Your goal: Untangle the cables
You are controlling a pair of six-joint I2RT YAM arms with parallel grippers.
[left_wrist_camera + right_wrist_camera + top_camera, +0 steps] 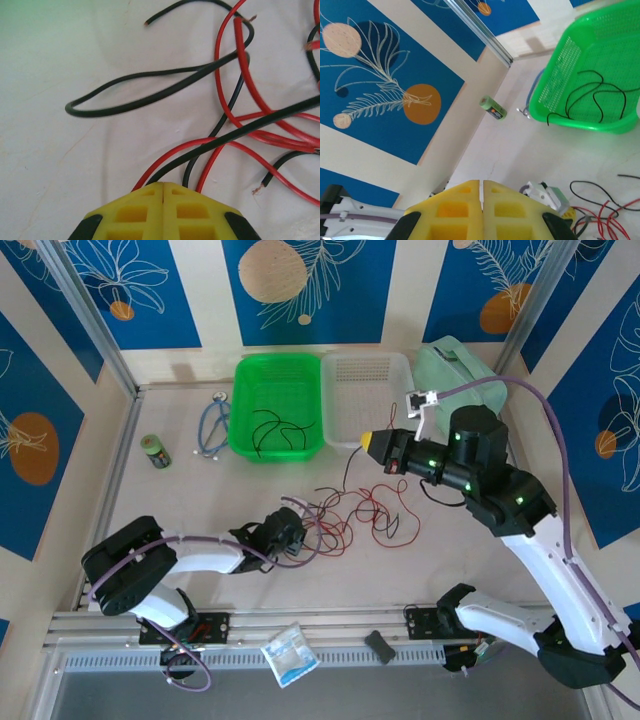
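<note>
Our left gripper (163, 186) pinches limp, light cables (240, 132) near the green basket (240, 410); we favour free ends. The right gripper (481, 183) is closed, empty.

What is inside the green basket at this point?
A few thin black wires lie loose on the floor of the green basket; nothing else shows there. The mesh walls blur the floor's edges, so a short piece lying against a wall could be hidden.

My counter (420, 570) is a pale, slightly creased white surface under even light. Past its far edge and along both sides stand cream walls (205, 300) with blue panels (300, 280) showing orange discs and white leaf drawings. Metal posts (92, 330) rise at the far corners.
</note>
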